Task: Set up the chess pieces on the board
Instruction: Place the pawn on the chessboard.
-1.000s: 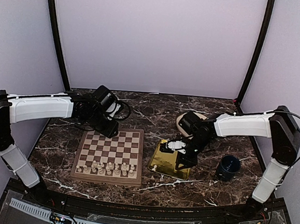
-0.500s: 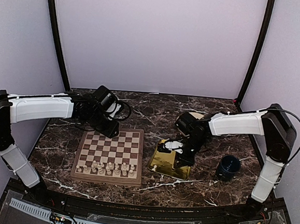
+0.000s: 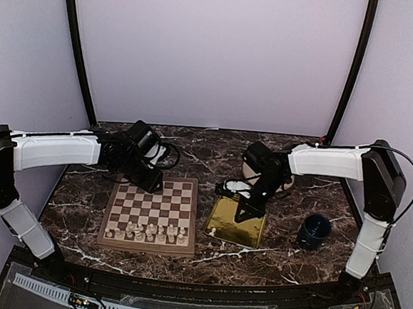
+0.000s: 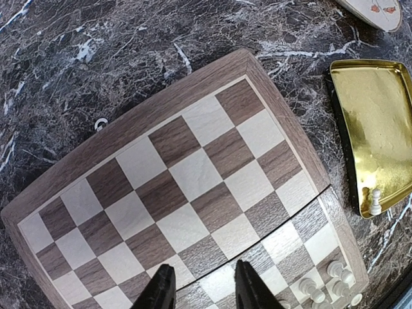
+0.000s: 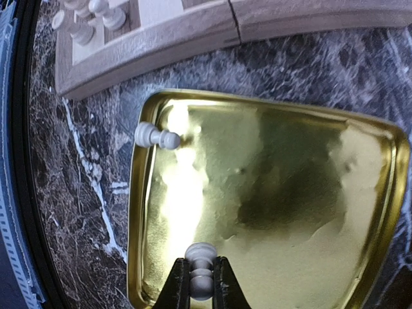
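Now the pawn (image 5: 202, 252) pinched in the right gripper (image 5: 201, 283) should be lifted clear of the tray (image 5: 277, 193) rim, w/o tilt, to the board (image 4: 193, 187); left gripper (image 4: 205, 286) is open, empty.

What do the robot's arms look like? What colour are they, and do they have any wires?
The left arm and the right arm look alike: chunky white tubes joined by black elbows and wrists. Each one ends in two thin black fingers, the left fingers and the right fingers. A thin black cable curls in a loop beside the left wrist.
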Action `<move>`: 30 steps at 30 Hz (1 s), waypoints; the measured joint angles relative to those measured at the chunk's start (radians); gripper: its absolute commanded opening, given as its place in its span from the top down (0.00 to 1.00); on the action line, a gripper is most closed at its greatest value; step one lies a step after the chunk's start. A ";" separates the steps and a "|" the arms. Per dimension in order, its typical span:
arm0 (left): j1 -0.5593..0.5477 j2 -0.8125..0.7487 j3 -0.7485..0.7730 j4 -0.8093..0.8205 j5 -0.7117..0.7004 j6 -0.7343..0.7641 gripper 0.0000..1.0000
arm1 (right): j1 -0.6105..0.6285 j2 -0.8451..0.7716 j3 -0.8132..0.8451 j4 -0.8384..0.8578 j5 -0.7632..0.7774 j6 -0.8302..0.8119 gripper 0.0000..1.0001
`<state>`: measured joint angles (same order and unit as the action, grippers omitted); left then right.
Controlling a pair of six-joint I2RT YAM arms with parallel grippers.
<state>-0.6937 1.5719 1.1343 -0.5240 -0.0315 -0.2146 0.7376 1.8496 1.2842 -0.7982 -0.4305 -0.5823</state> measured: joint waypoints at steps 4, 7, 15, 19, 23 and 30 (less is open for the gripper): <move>0.000 -0.024 -0.012 0.000 -0.007 -0.006 0.66 | 0.002 0.029 0.116 -0.020 0.003 0.002 0.95; 0.000 -0.058 -0.032 0.002 -0.011 -0.018 0.66 | 0.012 0.066 0.196 -0.031 0.022 0.007 0.95; 0.000 -0.150 -0.113 0.006 -0.029 -0.046 0.65 | 0.098 0.237 0.451 -0.114 0.084 0.019 0.94; 0.002 -0.168 -0.138 0.006 -0.039 -0.058 0.65 | 0.143 0.319 0.568 -0.151 0.097 0.019 0.94; 0.002 -0.192 -0.155 0.005 -0.049 -0.063 0.65 | 0.182 0.395 0.676 -0.188 0.098 0.019 0.94; 0.002 -0.228 -0.176 0.003 -0.068 -0.079 0.65 | 0.241 0.502 0.808 -0.229 0.093 0.019 0.90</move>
<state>-0.6918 1.3441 0.9581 -0.5205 -0.0990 -0.2935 0.9783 2.3516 2.0926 -1.0275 -0.3370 -0.5632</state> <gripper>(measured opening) 0.348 0.095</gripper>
